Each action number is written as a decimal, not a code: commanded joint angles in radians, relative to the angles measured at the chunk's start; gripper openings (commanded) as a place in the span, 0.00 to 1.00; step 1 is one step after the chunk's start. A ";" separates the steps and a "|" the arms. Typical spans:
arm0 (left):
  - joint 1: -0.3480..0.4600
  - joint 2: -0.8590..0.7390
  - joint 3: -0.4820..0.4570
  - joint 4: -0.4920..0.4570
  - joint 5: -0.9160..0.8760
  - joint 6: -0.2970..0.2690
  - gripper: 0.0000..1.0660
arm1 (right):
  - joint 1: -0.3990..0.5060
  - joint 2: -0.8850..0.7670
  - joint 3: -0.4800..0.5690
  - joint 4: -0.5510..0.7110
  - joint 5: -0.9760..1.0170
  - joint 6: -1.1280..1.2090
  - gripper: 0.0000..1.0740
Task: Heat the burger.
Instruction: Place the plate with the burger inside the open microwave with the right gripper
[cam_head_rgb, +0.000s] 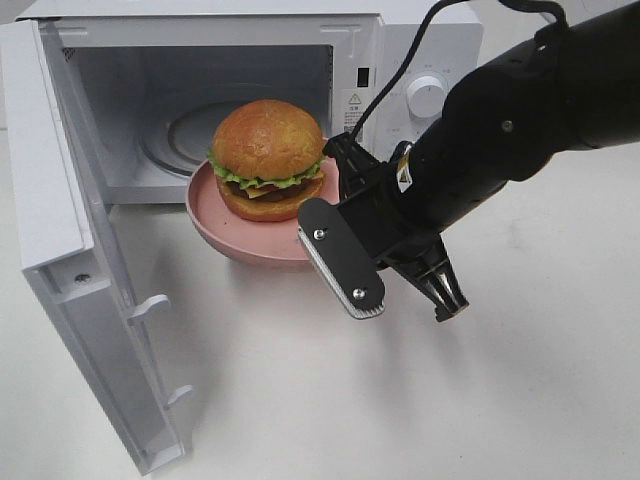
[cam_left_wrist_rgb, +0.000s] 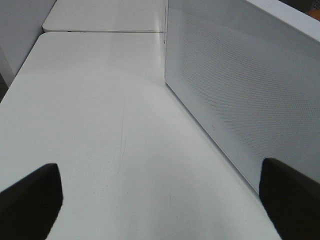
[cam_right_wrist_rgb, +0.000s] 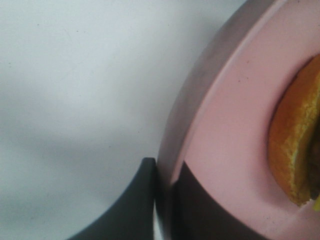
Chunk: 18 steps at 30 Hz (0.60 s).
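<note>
The right gripper is clenched on the rim of the pink plate: in the right wrist view one dark finger lies against the outer wall and the other presses on the inner face, with the rim pinched between them. That view cuts off most of the load; only an orange-brown sliver of the burger shows at its edge.

From the high camera the fingertips are hidden behind the black wrist hardware, which also covers the plate's near-right rim. The burger sits centred on the plate, bun on top, lettuce frill and cheese showing around its middle. The plate is at the mouth of the microwave, in front of the cavity with its far side overlapping the opening. Whether it touches the table cannot be told. Inside, the glass turntable is partly hidden by the burger. The door stands swung wide.

The left gripper is released, its fingers spread far apart over the table with nothing between them, beside a dotted white panel. It is out of the high view.
</note>
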<state>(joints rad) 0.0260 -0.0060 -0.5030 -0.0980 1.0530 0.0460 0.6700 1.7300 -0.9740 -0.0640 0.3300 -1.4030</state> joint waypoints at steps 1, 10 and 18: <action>0.003 -0.019 0.002 -0.003 -0.015 0.000 0.94 | 0.012 0.016 -0.045 -0.037 -0.058 0.040 0.00; 0.003 -0.019 0.002 -0.003 -0.015 0.000 0.94 | 0.022 0.077 -0.120 -0.056 -0.052 0.109 0.00; 0.003 -0.019 0.002 -0.003 -0.015 0.000 0.94 | 0.022 0.136 -0.215 -0.067 -0.005 0.140 0.00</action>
<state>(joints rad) 0.0260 -0.0060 -0.5030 -0.0980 1.0530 0.0460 0.6930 1.8670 -1.1570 -0.1170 0.3560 -1.2880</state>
